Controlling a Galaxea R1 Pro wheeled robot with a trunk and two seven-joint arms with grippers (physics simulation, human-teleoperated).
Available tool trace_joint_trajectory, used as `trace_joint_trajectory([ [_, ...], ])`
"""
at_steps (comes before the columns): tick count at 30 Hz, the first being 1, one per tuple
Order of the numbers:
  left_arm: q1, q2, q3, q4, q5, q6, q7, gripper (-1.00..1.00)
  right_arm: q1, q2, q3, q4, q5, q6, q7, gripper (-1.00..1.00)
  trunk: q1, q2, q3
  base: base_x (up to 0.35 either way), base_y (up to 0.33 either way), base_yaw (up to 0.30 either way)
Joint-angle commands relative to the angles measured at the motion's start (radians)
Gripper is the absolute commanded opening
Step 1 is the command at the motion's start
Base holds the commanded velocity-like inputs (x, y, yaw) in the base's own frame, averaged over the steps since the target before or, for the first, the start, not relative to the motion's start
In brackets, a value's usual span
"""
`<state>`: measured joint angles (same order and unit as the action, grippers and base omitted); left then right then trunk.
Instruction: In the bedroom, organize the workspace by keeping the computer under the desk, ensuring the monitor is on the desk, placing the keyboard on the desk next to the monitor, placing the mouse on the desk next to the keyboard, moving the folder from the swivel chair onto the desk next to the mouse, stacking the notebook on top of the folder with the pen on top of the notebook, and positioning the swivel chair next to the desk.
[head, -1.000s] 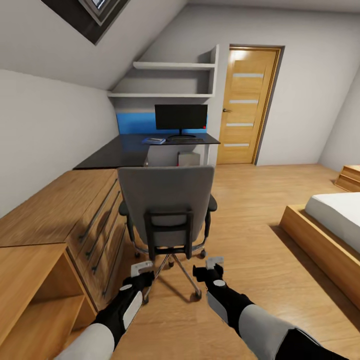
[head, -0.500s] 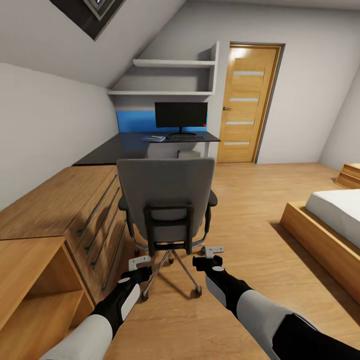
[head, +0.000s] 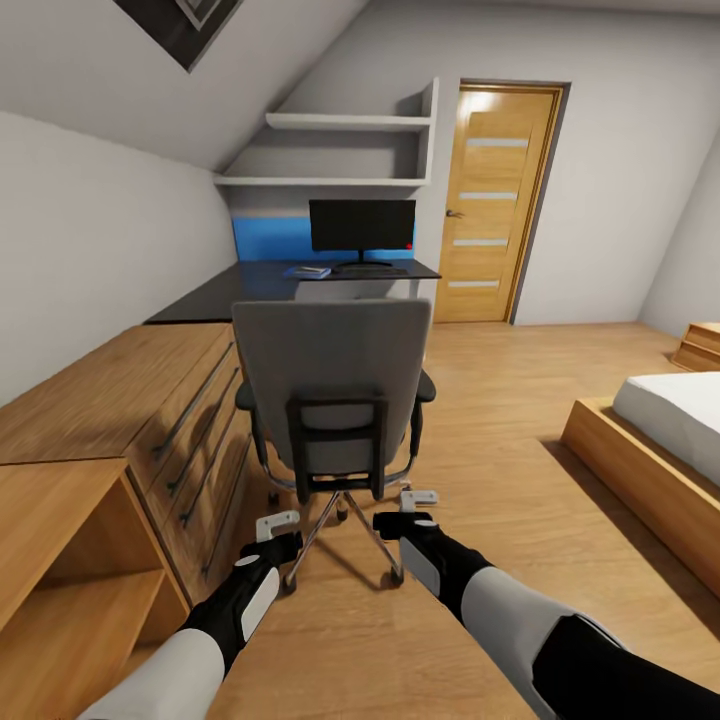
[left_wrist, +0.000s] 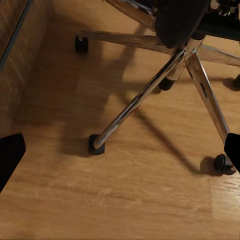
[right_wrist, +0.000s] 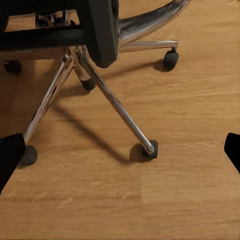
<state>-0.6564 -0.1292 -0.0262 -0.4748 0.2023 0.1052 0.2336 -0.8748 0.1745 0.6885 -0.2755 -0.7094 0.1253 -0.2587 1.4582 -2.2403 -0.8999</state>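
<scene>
The grey swivel chair (head: 330, 380) stands just ahead with its back toward me, hiding its seat and anything on it. Its chrome legs and castors (left_wrist: 135, 107) (right_wrist: 112, 100) spread over the wood floor. Both grippers hang low behind the chair base: the left gripper (head: 278, 526) (left_wrist: 120, 152) and the right gripper (head: 414, 504) (right_wrist: 120, 152) are open and hold nothing. Farther back, the dark desk (head: 260, 285) carries the black monitor (head: 362, 225) and a small blue flat item (head: 308, 271). The chair back covers the space under the desk.
A long wooden dresser (head: 120, 400) and an open shelf unit (head: 60, 560) line the left wall. A bed (head: 670, 430) sits at the right, with a wooden door (head: 495, 200) beyond it. Wall shelves (head: 340, 150) hang above the desk. Open floor lies between chair and bed.
The view has sunk lower behind the chair, whose back now covers the box under the desk. The right gripper has drifted leftward toward the chair base.
</scene>
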Motion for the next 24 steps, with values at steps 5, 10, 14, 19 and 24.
trace_joint_trajectory([
  [5,0.000,0.000,-0.003,-0.001,0.008,0.005,0.008,1.00,-0.052,0.000,0.001,0.005,-0.008,0.029,-0.006,1.00,0.019,-0.036,-0.017,0.000,0.000,0.000],
  [10,0.000,-0.002,-0.003,-0.001,0.008,0.004,0.008,1.00,-0.065,0.000,0.007,0.022,-0.004,-0.008,-0.006,1.00,0.038,-0.071,-0.032,0.000,0.000,0.000],
  [14,0.000,-0.002,-0.003,-0.001,0.008,0.004,0.007,1.00,-0.069,0.000,0.010,0.034,-0.003,-0.047,-0.006,1.00,0.054,-0.099,-0.045,0.000,0.000,0.000],
  [19,0.000,-0.002,-0.003,-0.001,0.008,0.003,0.007,1.00,-0.071,0.000,0.012,0.045,-0.001,-0.072,-0.005,1.00,0.073,-0.134,-0.061,0.000,0.000,0.000],
  [24,0.000,-0.001,-0.003,-0.001,0.008,0.002,0.007,1.00,-0.069,0.000,0.015,0.046,0.001,-0.090,-0.005,1.00,0.092,-0.169,-0.076,0.000,0.000,0.000],
])
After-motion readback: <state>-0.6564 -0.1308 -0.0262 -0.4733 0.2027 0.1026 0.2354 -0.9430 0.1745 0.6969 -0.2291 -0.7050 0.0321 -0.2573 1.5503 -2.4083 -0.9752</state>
